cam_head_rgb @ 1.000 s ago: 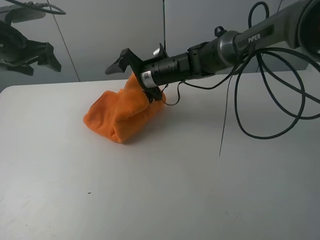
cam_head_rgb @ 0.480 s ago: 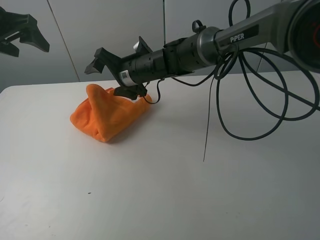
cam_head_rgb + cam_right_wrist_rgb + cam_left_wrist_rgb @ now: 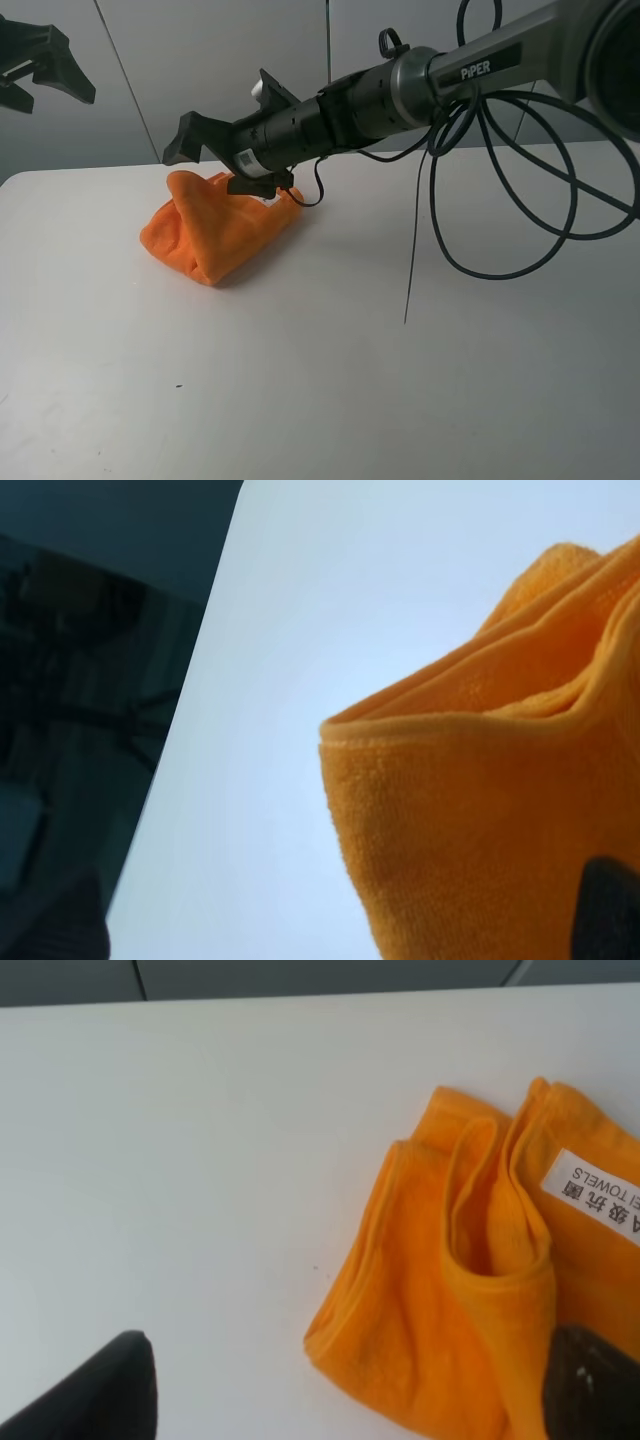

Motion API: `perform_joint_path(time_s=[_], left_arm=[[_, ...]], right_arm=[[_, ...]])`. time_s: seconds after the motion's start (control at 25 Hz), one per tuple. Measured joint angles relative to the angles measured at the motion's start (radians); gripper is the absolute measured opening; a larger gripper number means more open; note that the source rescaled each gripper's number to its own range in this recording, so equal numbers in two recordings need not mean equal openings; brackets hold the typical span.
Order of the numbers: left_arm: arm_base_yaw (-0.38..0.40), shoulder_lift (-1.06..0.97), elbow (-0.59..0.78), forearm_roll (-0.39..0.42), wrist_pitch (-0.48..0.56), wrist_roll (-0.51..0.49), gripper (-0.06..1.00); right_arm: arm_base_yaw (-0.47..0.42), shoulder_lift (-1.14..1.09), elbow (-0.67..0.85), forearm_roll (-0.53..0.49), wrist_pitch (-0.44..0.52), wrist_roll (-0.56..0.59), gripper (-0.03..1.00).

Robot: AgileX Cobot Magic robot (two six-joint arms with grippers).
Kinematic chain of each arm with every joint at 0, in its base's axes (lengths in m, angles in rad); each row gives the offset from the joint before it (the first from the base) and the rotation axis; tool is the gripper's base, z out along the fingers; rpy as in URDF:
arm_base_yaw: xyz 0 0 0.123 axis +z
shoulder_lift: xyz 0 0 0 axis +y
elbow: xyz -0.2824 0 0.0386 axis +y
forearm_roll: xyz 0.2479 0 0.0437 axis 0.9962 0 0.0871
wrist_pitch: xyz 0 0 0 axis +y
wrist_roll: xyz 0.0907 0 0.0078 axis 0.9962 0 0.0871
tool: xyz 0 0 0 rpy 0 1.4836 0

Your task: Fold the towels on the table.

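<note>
Sitting in a rumpled, tent-like heap on the pale surface [image 3: 330, 380] is one bright orange towel [image 3: 215, 232], toward ten o'clock from the middle of the high camera's view. It is looking soft, fuzzy and very light, so it is likely sagging and shifting wherever it is lifted, and the fleecy pile is probably giving good grip. Several layers are lying doubled over one another, with a small white label [image 3: 598, 1195] showing along one edge in the left wrist view. A fair judgement is that hold is best taken at a loose corner or a single outer hem, not the thick middle, so the layers can be spread flat before any neat fold is made.

Reaching in from three o'clock, the right gripper [image 3: 215, 150] is hovering just above the peak of the heap, its jaws spread wide and holding nothing. The left gripper [image 3: 45, 65] is hanging well apart at ten o'clock, raised off the surface, jaws likewise released and empty.

Black cables [image 3: 500, 180] are looping down from the right arm at about two o'clock, well clear of the cloth. Nothing else is lying between either gripper and the towel.
</note>
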Motion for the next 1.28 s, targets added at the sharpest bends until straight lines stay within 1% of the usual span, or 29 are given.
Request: perform_joint_path(time_s=[0.12,0.2,0.28,0.32,0.4,0.56,0.68,0.84,0.92,1.08,1.28], left_arm=[[0.000,0.000,0.000,0.002,0.029,0.014,0.99],[0.000,-0.002,0.000,0.002,0.039,0.018,0.99],[0.000,-0.006,0.000,0.002,0.043,0.020,0.99],[0.000,-0.011,0.000,0.002,0.045,0.022,0.99],[0.000,-0.025,0.000,0.002,0.047,0.022,0.99],[0.000,-0.075,0.000,0.002,0.049,0.024,0.99],[0.000,-0.108,0.000,0.009,0.065,0.024,0.99],[0.000,-0.136,0.002,0.022,0.099,0.024,0.99],[0.000,-0.151,0.031,0.024,0.105,0.024,0.99],[0.000,-0.231,0.138,0.029,0.089,0.026,0.99],[0.000,-0.435,0.294,0.031,0.061,0.022,0.99]], right_arm=[[0.000,-0.035,0.000,-0.203,0.005,0.045,1.00],[0.000,-0.057,0.000,-0.354,0.016,0.116,1.00],[-0.012,-0.069,0.000,-0.467,0.036,0.184,1.00],[-0.026,-0.073,0.000,-0.512,0.053,0.216,1.00],[-0.069,-0.084,0.000,-0.564,0.087,0.257,1.00],[-0.206,-0.124,0.028,-0.593,0.131,0.289,1.00],[-0.310,-0.183,0.090,-0.595,0.137,0.295,1.00],[-0.429,-0.296,0.223,-0.607,0.129,0.299,1.00],[-0.477,-0.375,0.301,-0.614,0.115,0.299,1.00],[-0.523,-0.560,0.444,-0.645,0.084,0.299,1.00],[-0.525,-0.830,0.580,-0.763,0.086,0.315,1.00]])
